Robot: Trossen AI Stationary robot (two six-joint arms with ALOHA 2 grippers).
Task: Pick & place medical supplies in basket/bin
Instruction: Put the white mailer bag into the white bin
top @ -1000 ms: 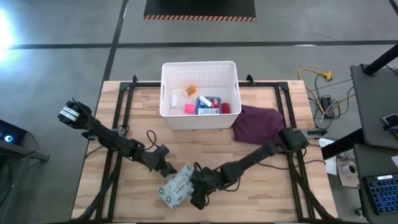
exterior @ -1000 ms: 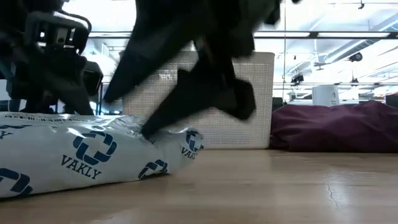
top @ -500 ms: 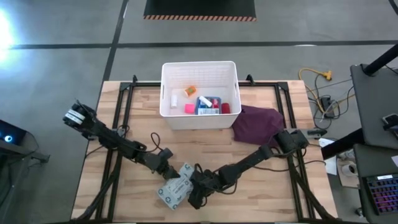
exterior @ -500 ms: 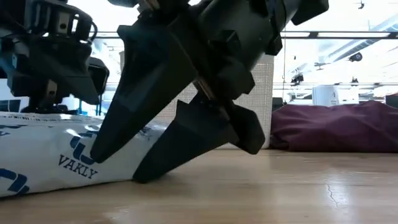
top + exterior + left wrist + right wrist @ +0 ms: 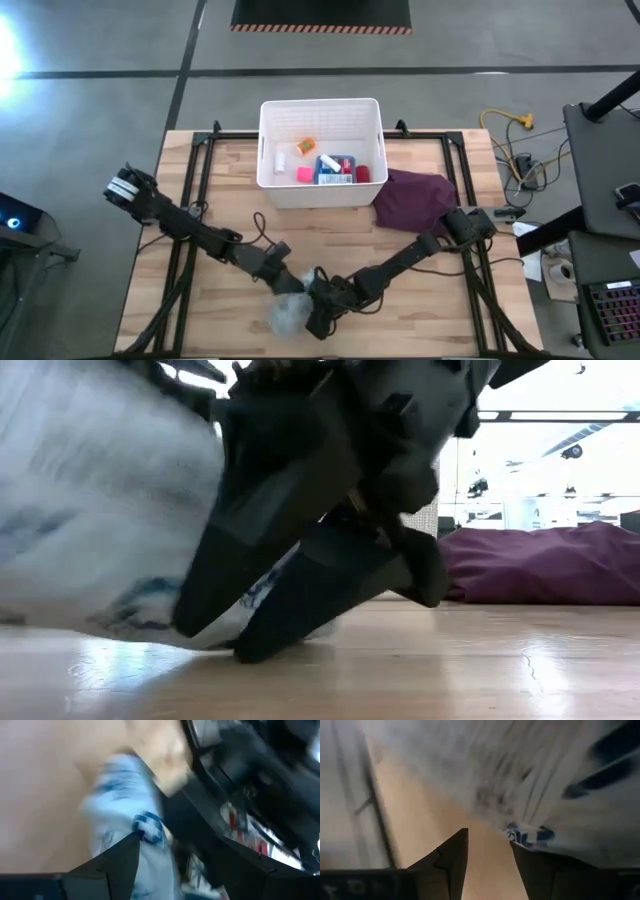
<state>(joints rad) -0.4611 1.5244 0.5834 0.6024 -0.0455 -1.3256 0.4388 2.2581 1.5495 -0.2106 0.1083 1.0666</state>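
Both arms meet low in the high view, a bit left of center, over the grey-green flat packet (image 5: 287,313), which looks like a blurry pale lump on the wooden table (image 5: 420,190). In the low view the packet (image 5: 100,510) fills the left half of the frame. The right gripper (image 5: 312,322) sits at the packet's right edge; its 2 fingers (image 5: 270,540) reach down to the tabletop with the packet's edge between them, but I can't tell if they actually pinch it. The left gripper (image 5: 283,281) is partly open over the packet. The white bin (image 5: 322,113) sits at upper center with a few supplies inside, and the maroon cloth (image 5: 412,197) is just right of it.
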